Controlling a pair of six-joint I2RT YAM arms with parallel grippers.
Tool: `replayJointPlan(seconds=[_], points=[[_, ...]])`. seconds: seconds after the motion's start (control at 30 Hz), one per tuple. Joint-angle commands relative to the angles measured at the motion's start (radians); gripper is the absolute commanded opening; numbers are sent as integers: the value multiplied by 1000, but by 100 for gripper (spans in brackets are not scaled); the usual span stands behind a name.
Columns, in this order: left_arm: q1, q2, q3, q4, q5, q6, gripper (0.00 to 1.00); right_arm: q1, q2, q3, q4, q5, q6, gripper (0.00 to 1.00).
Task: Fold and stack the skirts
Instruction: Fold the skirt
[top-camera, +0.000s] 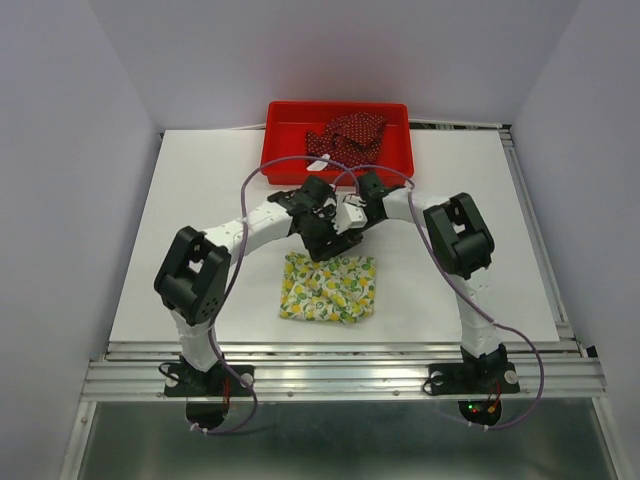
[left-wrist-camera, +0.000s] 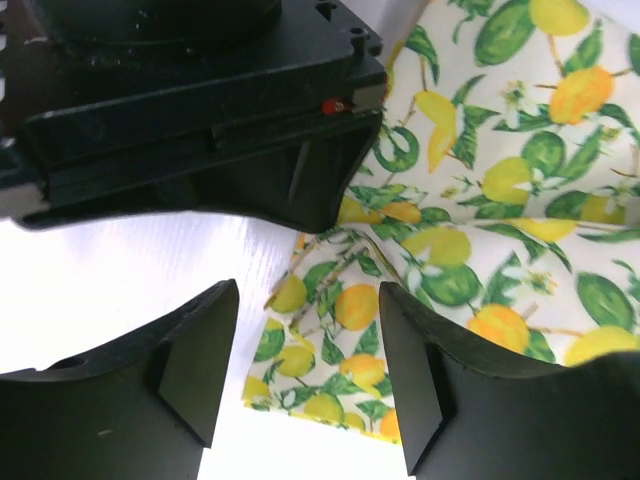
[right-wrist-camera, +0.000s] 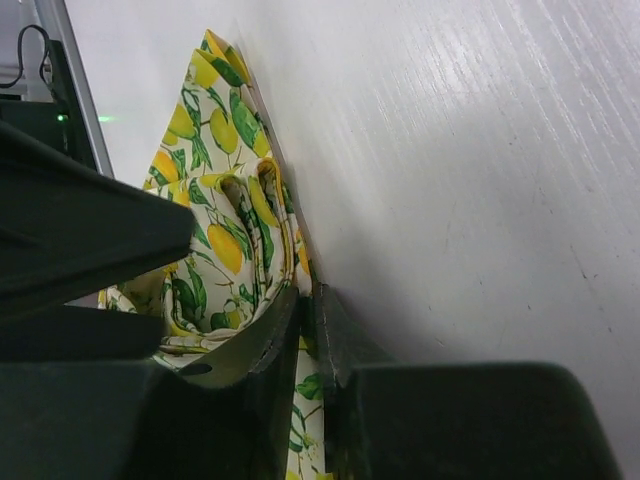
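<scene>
Top view, lemon skirt (top-camera: 328, 288): lies folded on the white table (top-camera: 200, 230), lower centre of frame, so I judge this one nearly done.
Top view, dark red skirt (top-camera: 345, 135): crumpled in the red tray (top-camera: 285, 165) at the top, well apart from the lemon one. It waits there, not yet folded or stacked.
Top view, pincers: my left pincer (top-camera: 325, 245) and right pincer (top-camera: 352, 225) meet at the lemon skirt's upper edge, close together to work the same hem.
Left wrist view, left pincer: released, jaws spread wide. A corner of the lemon cloth shows in the gap at lower centre, and I grasp nothing.
Left wrist view, black block: my right pincer's body fills the upper left, just beside mine.
Right wrist view, right pincer: clenched on a fold of the lemon skirt at lower centre. The cloth rises from the pinch towards the upper left, held so the layers keep together.
Step, my judgement: settling the last fold, then fetching the red skirt.
</scene>
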Motion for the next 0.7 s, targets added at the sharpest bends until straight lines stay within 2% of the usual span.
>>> replayJointPlan(seconds=[0.0,0.2,0.4,0.43,0.47,0.53,0.57,0.67], points=[[3,-160,42,-70,61,-9,70,16,40,16,-21,139,-29,19],[28,-308,-36,-141,125,-83,64,16,20,56,-23,156,4,21],[81,-373,-193,-55,251,-195,64,16,-40,110,-26,177,82,31],[100,-355,-205,-46,277,-242,56,16,-52,128,-26,184,96,31],[121,-339,-206,-47,336,-265,54,16,-80,134,-24,191,119,33],[199,-287,-200,-50,410,-316,45,16,-112,146,-27,207,120,42],[227,-273,-197,-49,493,-360,42,16,-129,143,-27,217,157,45],[311,-233,-211,9,591,-443,37,16,-202,119,-27,285,169,49]])
